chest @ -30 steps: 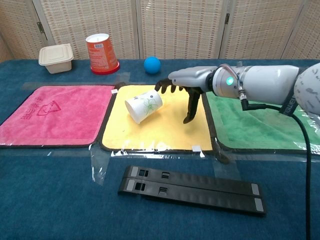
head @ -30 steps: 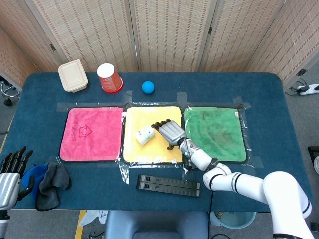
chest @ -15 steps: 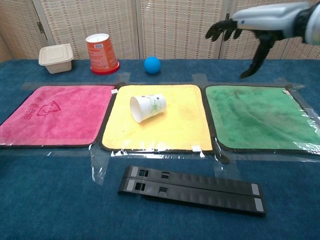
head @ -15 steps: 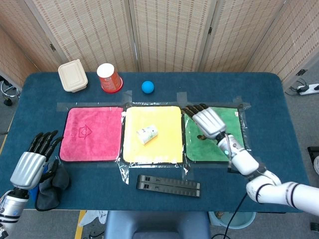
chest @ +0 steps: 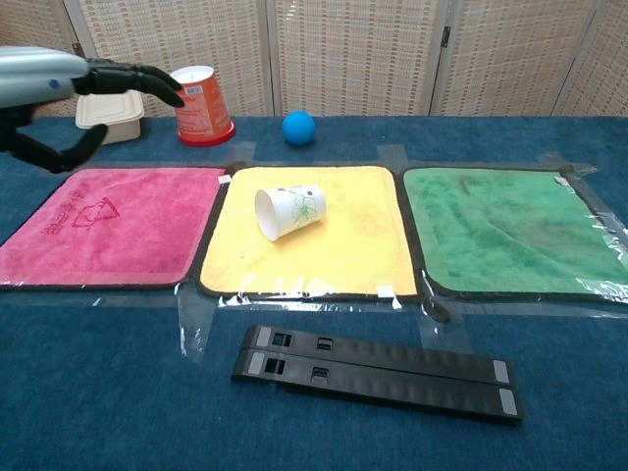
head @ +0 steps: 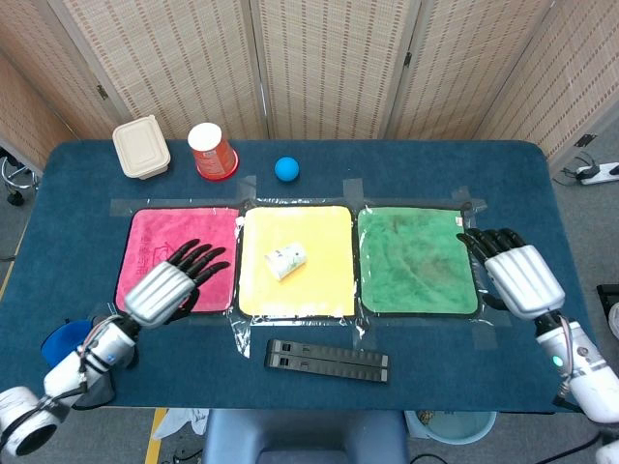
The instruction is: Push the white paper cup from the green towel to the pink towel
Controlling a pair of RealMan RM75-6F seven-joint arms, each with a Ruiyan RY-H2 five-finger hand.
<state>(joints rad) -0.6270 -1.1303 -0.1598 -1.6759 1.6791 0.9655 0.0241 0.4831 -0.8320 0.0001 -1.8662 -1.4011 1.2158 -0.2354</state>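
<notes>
The white paper cup [head: 285,261] lies on its side near the middle of the yellow towel [head: 322,290], its open mouth turned toward the lower left of the frame and a faint green print on its wall; nothing touches it. The pink towel [head: 155,242] lies to its left and the green towel [head: 416,256] to its right, all three taped to the blue counter [head: 406,169]. The cup sits where it was half a second ago. The right robot hand [head: 517,275], which then hung over the green towel's upper left, now floats off that towel's right edge, released, fingers spread and holding nothing. The left robot hand [head: 169,288] has come up from the lower left corner to hover over the pink towel's lower right part, likewise released with fingers apart.
</notes>
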